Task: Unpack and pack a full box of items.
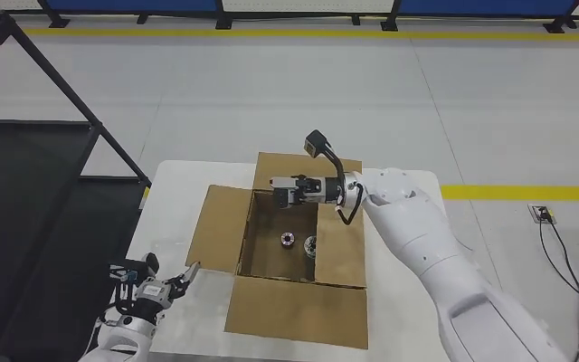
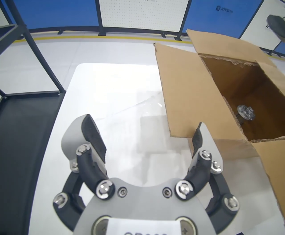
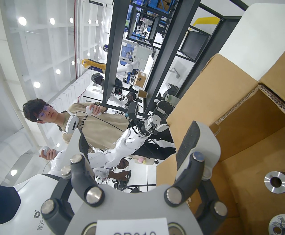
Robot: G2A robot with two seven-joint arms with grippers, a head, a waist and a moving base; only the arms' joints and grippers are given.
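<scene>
I had the left gripper (image 2: 144, 124) wide open, empty, beside the box (image 2: 189, 89) flap. The right gripper (image 3: 137, 131) was open, empty, over the box. Two metal parts (image 1: 288, 240) lay inside.

Bright, even indoor light throughout. Round ceiling lamps (image 3: 22, 20) burn white in the right wrist view. The glossy white bench (image 2: 111, 93) carries soft reflections and a thin streak of glare in the left wrist view. The inside of the cardboard box (image 1: 262, 244) lies in shade, darkest toward its floor. Wide-lens bending noted: the black rack post (image 2: 37, 49) bows near the left wrist view's edge.
</scene>
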